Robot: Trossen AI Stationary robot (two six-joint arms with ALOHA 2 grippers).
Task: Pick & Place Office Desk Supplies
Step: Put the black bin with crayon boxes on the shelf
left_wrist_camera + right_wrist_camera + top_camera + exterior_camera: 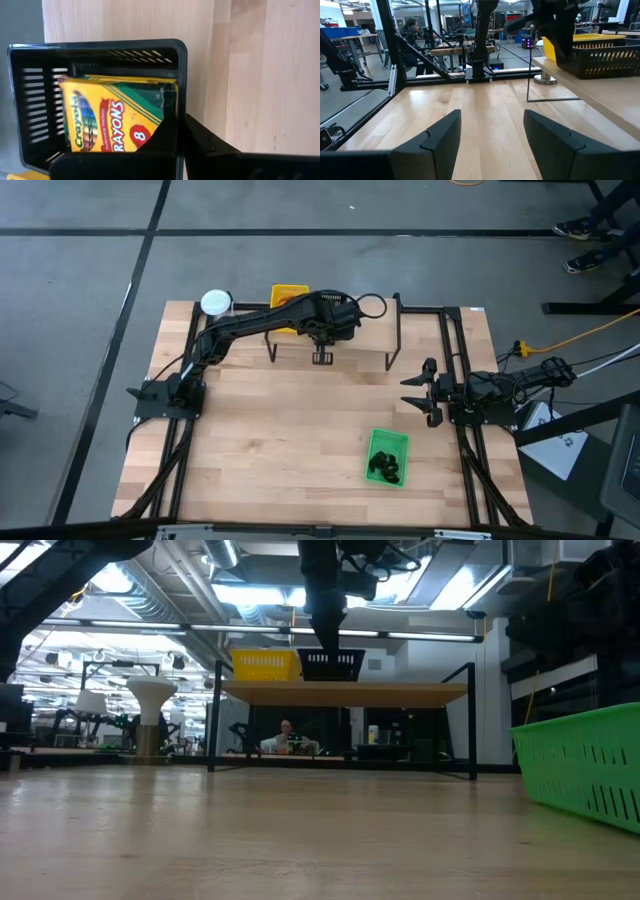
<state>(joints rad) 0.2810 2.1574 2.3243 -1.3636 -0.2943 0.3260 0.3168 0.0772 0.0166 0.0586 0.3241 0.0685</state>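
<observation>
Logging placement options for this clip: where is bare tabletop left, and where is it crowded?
Bare wood spans the table from the left arm's base to the green tray, and in front of the shelf. The shelf is crowded: yellow tray, black tray holding a crayon box, left gripper overhead.

The left arm reaches across to the black tray, its gripper point(322, 356) hanging over that tray. The white-topped cylinder point(215, 303) stands near the yellow tray. The right gripper point(420, 392), fingers spread, and the green tray point(387, 456) holding black clips point(385, 467) sit well apart from it.
</observation>
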